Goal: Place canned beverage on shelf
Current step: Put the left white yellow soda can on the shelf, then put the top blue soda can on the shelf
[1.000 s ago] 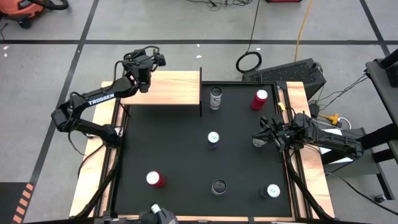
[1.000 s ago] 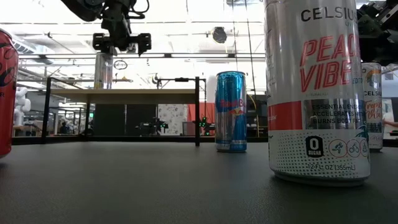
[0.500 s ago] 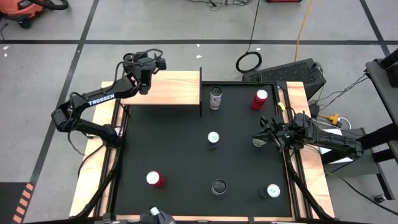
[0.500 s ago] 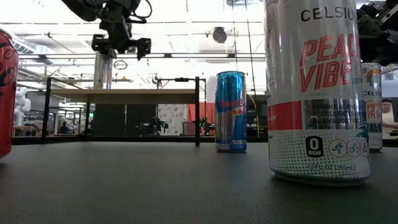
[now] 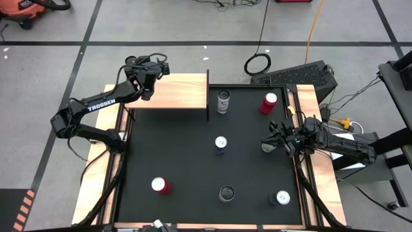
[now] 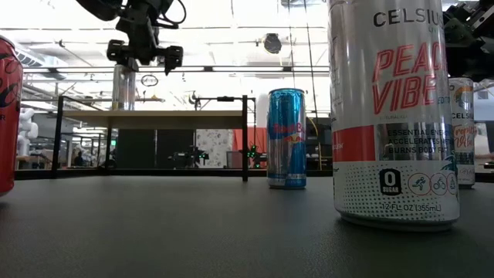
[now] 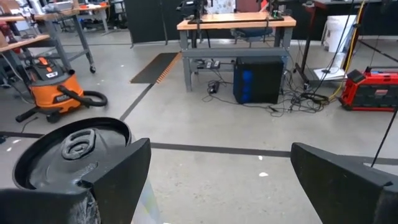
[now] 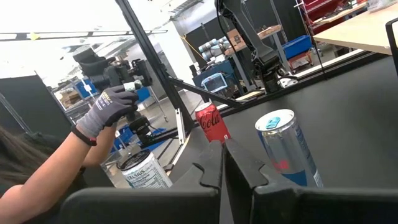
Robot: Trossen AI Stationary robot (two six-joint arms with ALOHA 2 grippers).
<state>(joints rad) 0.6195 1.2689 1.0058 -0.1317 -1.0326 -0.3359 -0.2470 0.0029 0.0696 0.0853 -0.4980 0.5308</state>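
Left gripper (image 6: 140,58) wide open, holding nothing, above the can (image 6: 123,86).
Can upright at the shelf's (image 5: 183,93) far-left corner, leaving room alongside; right gripper (image 5: 267,145) shut, parked right.

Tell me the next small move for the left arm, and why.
Probably lift the left gripper straight up before any sideways travel. Its jaws are open and sit about level with the rim of the silver can, which stands upright on the left end of the shelf. The can looks released, and a sideways move now might knock it. The right gripper waits shut at the table's right side.
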